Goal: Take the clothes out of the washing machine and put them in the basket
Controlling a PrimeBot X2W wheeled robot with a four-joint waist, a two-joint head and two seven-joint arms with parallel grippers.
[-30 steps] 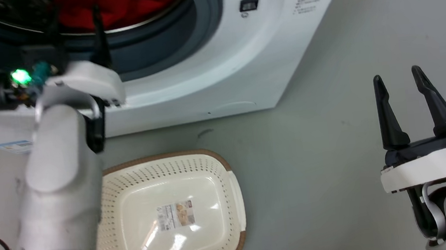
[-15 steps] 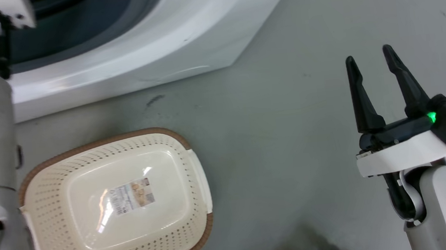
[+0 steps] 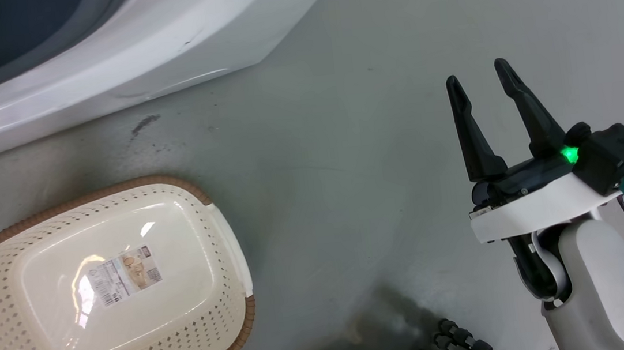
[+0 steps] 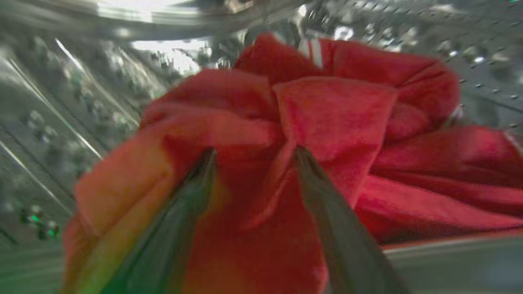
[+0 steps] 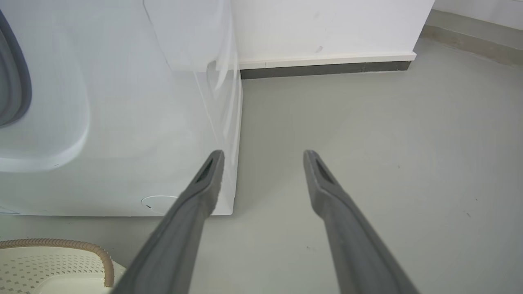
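1. One white washing machine (image 3: 103, 63) stands on the grey floor (image 3: 343, 137). In the right wrist view its front corner (image 5: 229, 163) is close to a dark baseboard (image 5: 322, 69). The left wrist view looks into its perforated steel drum (image 4: 61, 102).
2. One heap of bright red clothes (image 4: 327, 122) lies inside the drum, with a thin white stripe showing at the top. How many garments make up the heap cannot be told.
3. One cream perforated laundry basket (image 3: 4, 277) with a brown rim sits on the floor just in front of the machine. Its corner also shows in the right wrist view (image 5: 61, 261). Its bare bottom carries one printed label (image 3: 128, 274).
4. Two grippers are at work. The left gripper (image 4: 255, 150) has its two dark fingers spread and pushed into the red fabric, with a fold bunched between them. The right gripper (image 3: 475, 71) hangs above bare floor well to the right of the basket, fingers apart and holding nothing, as the right wrist view (image 5: 264, 153) confirms.
5. One green light (image 3: 567, 155) glows on the right wrist.
6. One dark scuff (image 3: 144, 123) marks the floor between machine and basket.
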